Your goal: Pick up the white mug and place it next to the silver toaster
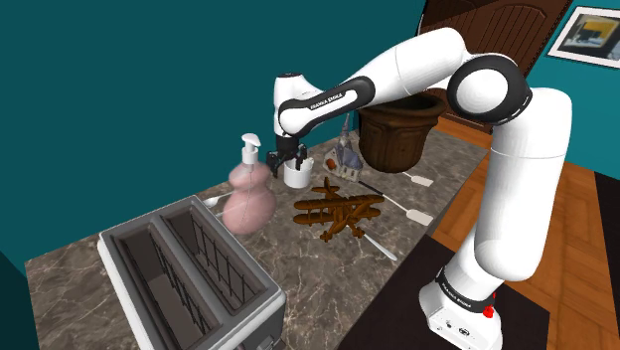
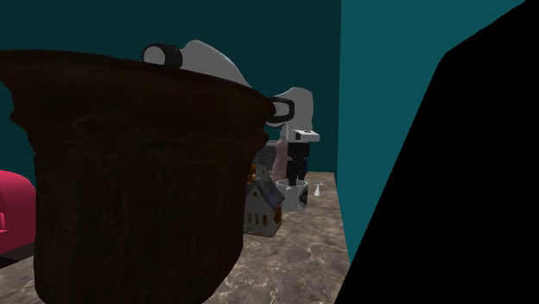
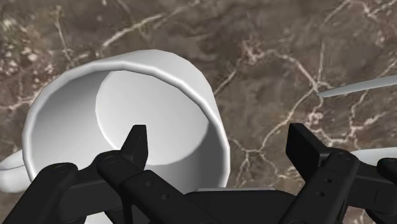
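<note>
My claw (image 3: 219, 145) hangs open just over the mug (image 3: 121, 114). One finger is above the hollow and the other is outside, so a stretch of the wall stands between them. I see no contact, and nothing is held.

The mug stands upright and empty on the counter (image 3: 286, 57), with a thick rounded rim and a smooth white surface with a dark round print on one side. I judge it stiff and fairly light, but slick. A pinch across that wall should hold it if I close squarely and low enough to get past the rim's curve. The handle stub sits on the side away from the outer finger, so it should not be in the way. I'd treat the mug as breakable and set it down gently.

The counter is brown stone with pale veins, hard and flat. In the shoulder view the mug sits between a pink, gourd-shaped soap bottle (image 1: 248, 194) and a small house figure (image 1: 345, 159). A wooden model plane (image 1: 338, 209) is near it, and a dark ribbed pot (image 1: 400, 129) is further back. The toaster (image 1: 189, 283), a grey metal box with two long slots, is well apart at that view's lower left.
</note>
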`<state>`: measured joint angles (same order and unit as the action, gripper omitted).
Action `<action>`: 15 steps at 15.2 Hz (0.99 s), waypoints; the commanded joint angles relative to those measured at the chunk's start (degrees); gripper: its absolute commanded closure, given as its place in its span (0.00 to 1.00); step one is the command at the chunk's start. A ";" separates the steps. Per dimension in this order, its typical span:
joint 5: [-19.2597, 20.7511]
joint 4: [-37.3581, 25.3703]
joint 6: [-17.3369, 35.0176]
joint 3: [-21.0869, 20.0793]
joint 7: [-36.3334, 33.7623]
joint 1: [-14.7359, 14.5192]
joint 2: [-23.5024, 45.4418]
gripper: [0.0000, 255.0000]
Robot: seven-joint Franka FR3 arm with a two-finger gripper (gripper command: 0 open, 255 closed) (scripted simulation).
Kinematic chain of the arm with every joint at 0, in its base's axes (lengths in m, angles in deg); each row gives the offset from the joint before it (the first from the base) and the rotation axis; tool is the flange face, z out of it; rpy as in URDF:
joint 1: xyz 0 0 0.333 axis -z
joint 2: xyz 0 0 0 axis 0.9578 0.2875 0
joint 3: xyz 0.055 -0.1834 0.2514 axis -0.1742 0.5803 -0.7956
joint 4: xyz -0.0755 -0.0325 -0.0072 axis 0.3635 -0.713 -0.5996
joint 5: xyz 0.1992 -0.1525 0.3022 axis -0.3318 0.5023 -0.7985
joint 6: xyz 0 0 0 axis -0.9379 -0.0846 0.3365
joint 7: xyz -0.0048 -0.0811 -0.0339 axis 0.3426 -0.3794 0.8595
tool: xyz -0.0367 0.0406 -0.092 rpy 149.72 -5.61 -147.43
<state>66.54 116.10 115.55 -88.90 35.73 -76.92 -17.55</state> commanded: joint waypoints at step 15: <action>-0.24 -0.82 -1.91 -0.09 0.20 0.05 -1.11 1.00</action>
<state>66.38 115.52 114.26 -88.95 35.92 -76.85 -18.28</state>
